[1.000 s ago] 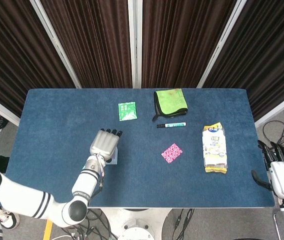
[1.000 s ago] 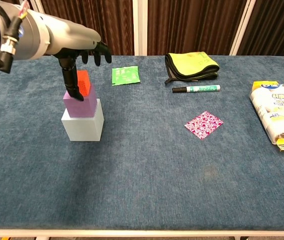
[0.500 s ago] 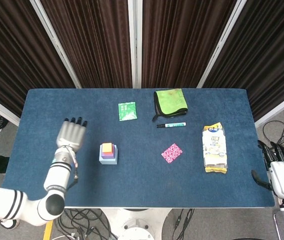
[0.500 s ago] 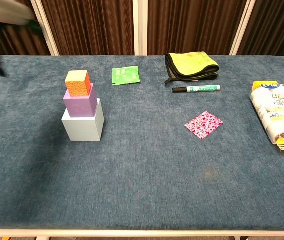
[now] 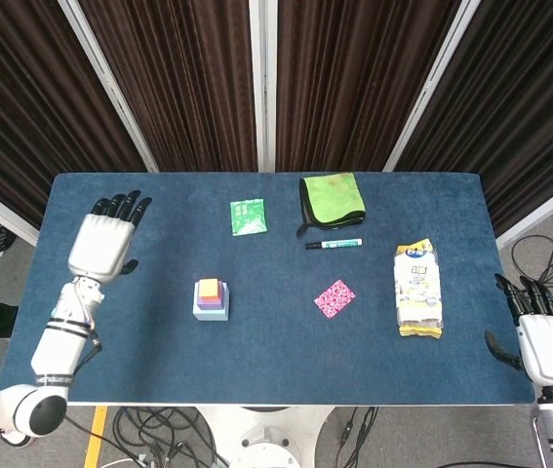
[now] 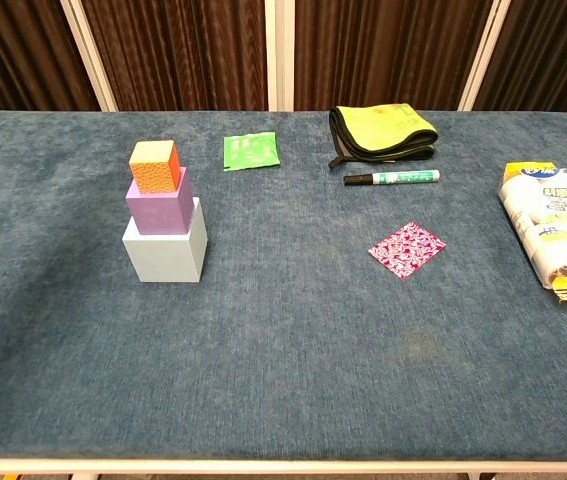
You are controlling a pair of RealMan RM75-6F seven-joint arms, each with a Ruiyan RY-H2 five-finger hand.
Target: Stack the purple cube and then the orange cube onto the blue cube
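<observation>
The left robot hand (image 5: 102, 241) hovers well left of the blue cube (image 6: 166, 251), fingers spread and holding nothing. The blue cube sits on the tabletop (image 6: 283, 360) with the purple cube (image 6: 159, 203) on it and the orange cube (image 6: 154, 166) on top. Right of the blue cube lies a pink packet (image 6: 407, 248). Far right of it, off the tabletop's edge, the right robot hand (image 5: 547, 346) holds nothing, fingers loosely apart.

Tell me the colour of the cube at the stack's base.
Pale blue, nearly white: the base cube, clearest in the chest view.
</observation>
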